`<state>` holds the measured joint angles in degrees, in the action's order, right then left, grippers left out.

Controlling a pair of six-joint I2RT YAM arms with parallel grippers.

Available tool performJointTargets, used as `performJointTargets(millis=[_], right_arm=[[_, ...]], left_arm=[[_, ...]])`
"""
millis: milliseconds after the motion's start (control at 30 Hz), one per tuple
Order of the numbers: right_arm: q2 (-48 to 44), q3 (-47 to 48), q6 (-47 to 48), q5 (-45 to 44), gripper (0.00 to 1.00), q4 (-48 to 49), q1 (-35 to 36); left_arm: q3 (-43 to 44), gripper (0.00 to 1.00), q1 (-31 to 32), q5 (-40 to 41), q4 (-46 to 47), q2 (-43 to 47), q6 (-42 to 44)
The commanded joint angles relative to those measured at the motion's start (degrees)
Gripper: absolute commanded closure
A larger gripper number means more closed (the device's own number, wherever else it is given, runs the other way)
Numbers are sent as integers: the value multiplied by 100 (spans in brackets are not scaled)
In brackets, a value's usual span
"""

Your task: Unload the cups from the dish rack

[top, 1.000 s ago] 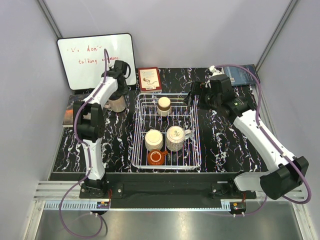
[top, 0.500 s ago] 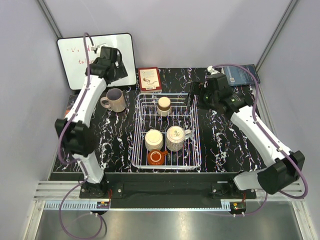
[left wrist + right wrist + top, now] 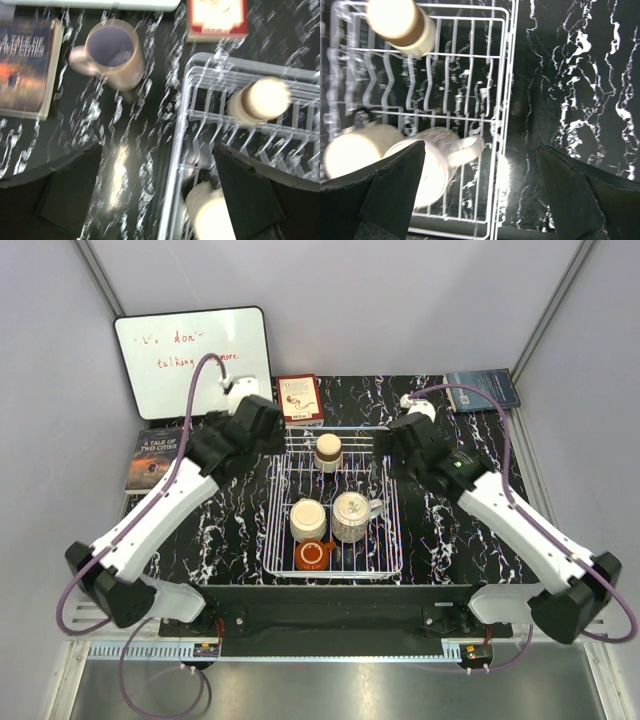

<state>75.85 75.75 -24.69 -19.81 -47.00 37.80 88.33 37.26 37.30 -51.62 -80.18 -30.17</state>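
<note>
From above, four cups sit in the dish rack (image 3: pixel 272 530): a brown-rimmed mug (image 3: pixel 328 452) at the far end, a cream mug (image 3: pixel 308 520) and a speckled mug (image 3: pixel 350 516) mid-rack, and an orange-red mug (image 3: pixel 313 555) nearest.

At the left wrist, the pale pink mug (image 3: pixel 111 50) stands on the table beside a book (image 3: pixel 25 70). The left gripper (image 3: pixel 157 200) hangs over the rack's left rim, jaws wide apart, empty.

At the right wrist, the right gripper (image 3: pixel 480 195) gapes empty above the right rim. Going down here, a finger could snag the wire and drag the rack.

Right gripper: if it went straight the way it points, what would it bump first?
Most likely the right rim of the dish rack, just beside the speckled mug. The right gripper, open, straddles that edge, though depth is hard to judge.
</note>
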Motion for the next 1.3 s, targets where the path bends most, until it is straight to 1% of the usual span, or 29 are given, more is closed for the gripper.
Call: performJointTargets(millis=[0,67,100,167,233,333,633,733,900,1000,1167,1267], right_arm=[[-554,-192,-510,285,0,157,156],[-476,-139,-642,172,0,-54,420],[-362,-130,-764,84,0,-211,813],[-247,-104,-914,-241,0,-309,1175],[-98,-139,-1143,-260,0,-310,1553],[113,-200,-1319,-260,0,-274,1791],[377,-332,-1381,-321,0,-169,1819],[211,-420,-1399,-585,0,-169,1818],[96,-446,-1284,-699,0,-274,1775],[70,-613,-1162,-481,0,-257,1600],[131,-701,-1029,-146,0,-108,1572],[289,-596,-1012,4,0,103,1572]], left_arm=[[-658,1,62,-12,-86,1030,-586],[-914,1,80,-196,-112,1284,-595],[-1019,1,106,-240,-129,1338,-595],[-1116,1,255,-241,-270,1417,-682],[-1239,1,378,-145,-384,1444,-779],[-1389,1,607,-109,-411,1558,-876],[-1609,1,827,-179,-419,1743,-885],[-1661,1,845,-232,-411,1795,-929],[-1688,1,845,-249,-411,1717,-929],[-1670,1,854,-284,-402,1629,-920],[-1662,1,854,-337,-376,1550,-903],[-1662,1,854,-381,-349,1506,-903]])
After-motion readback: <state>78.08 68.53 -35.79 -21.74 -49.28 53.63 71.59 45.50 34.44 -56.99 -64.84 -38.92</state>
